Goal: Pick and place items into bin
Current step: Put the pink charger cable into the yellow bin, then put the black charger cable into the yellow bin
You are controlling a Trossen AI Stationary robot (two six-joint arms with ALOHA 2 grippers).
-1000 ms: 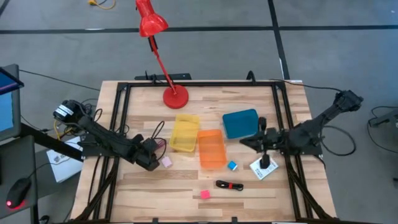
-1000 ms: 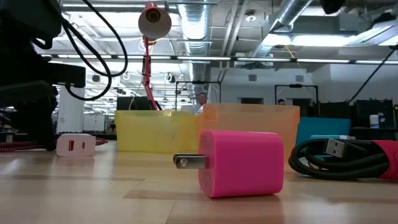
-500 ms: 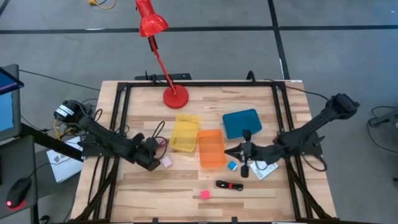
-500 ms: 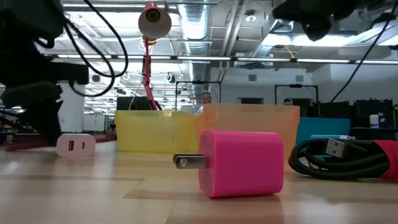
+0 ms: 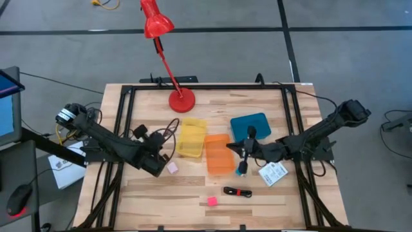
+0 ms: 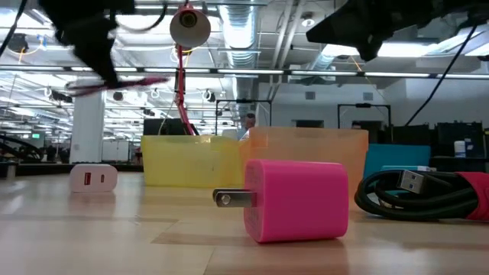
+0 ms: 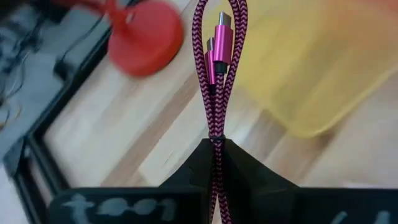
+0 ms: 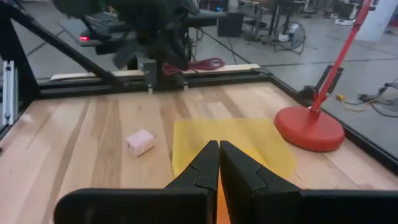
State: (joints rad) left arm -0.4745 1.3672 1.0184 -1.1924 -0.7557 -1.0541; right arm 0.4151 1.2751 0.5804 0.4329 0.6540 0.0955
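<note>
My left gripper (image 5: 156,143) is shut on the maroon cord (image 7: 217,68), raised above the table just left of the yellow bin (image 5: 191,137). It also shows high up in the low view (image 6: 95,34). My right gripper (image 8: 218,149) is shut and holds nothing I can see. It hangs over the right edge of the orange bin (image 5: 219,153). The pale pink cube (image 5: 172,167), blue cube (image 5: 241,171), hot pink cube (image 5: 212,201), black-and-red cable bundle (image 5: 238,191) and white packet (image 5: 273,173) lie on the table. My left gripper pinches the folded maroon cord between its two fingers, at a spot (image 7: 216,138) below the loop. Two strands run side by side through the fingers. The loop and its two plug ends (image 7: 217,38) stick out past the fingertips, lifted clear of the table.
A blue bin (image 5: 249,127) sits behind the orange one. A red lamp stands with its base (image 5: 181,101) at the table's far side. A black frame (image 5: 125,122) borders the table. Bare wood lies along the near edge.
My left gripper has risen from the table with the maroon cord, which now hangs clear. My right gripper has gone from over the white packet toward the table's left, past the blue cube, to the orange bin's right edge.
</note>
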